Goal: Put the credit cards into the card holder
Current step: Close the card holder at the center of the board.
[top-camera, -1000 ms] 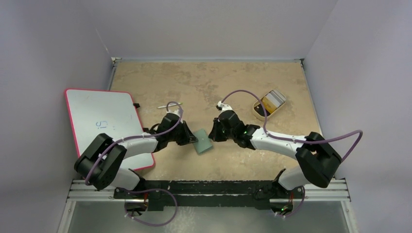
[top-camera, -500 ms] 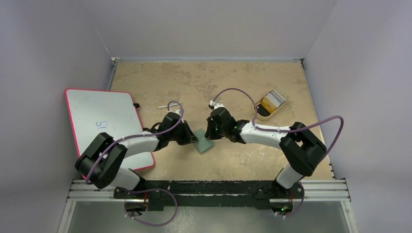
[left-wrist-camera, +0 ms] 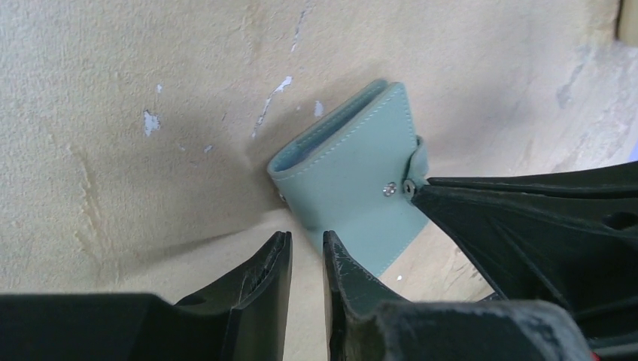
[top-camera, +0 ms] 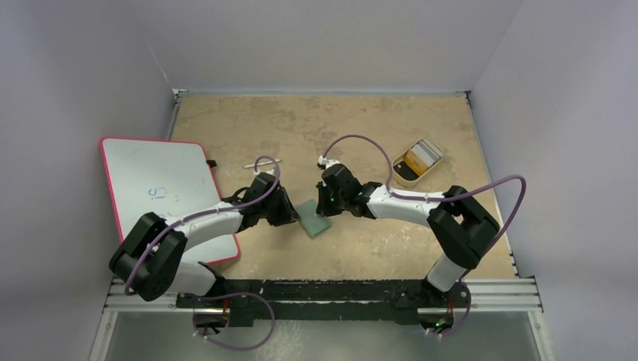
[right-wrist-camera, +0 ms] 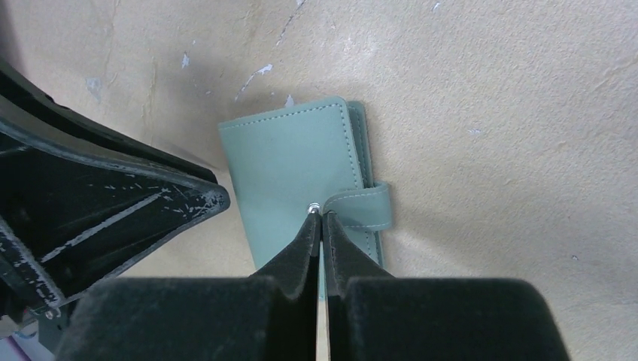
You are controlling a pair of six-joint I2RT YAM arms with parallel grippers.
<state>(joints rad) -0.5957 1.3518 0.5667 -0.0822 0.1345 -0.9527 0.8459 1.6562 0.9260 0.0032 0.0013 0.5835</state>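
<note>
The card holder [top-camera: 314, 218] lies closed on the table between both grippers, a grey-green wallet [left-wrist-camera: 350, 192] with a strap and snap [right-wrist-camera: 314, 204]. My left gripper [left-wrist-camera: 306, 239] stands open by a narrow gap at the wallet's near corner, with only table showing between its fingers. My right gripper [right-wrist-camera: 318, 215] is shut, its tips resting on the wallet's cover at the snap, beside the strap's end [right-wrist-camera: 365, 204]. The credit cards [top-camera: 421, 154], yellow-black and white-grey, lie in a tan tray at the back right.
The tan tray [top-camera: 399, 175] sits behind the right arm's forearm. A white board with a pink rim [top-camera: 162, 188] covers the table's left side under the left arm. A small white stick [top-camera: 262, 163] lies behind the left gripper.
The right arm has drawn its elbow in and its gripper has shifted left onto the wallet. The left arm has hardly moved.
</note>
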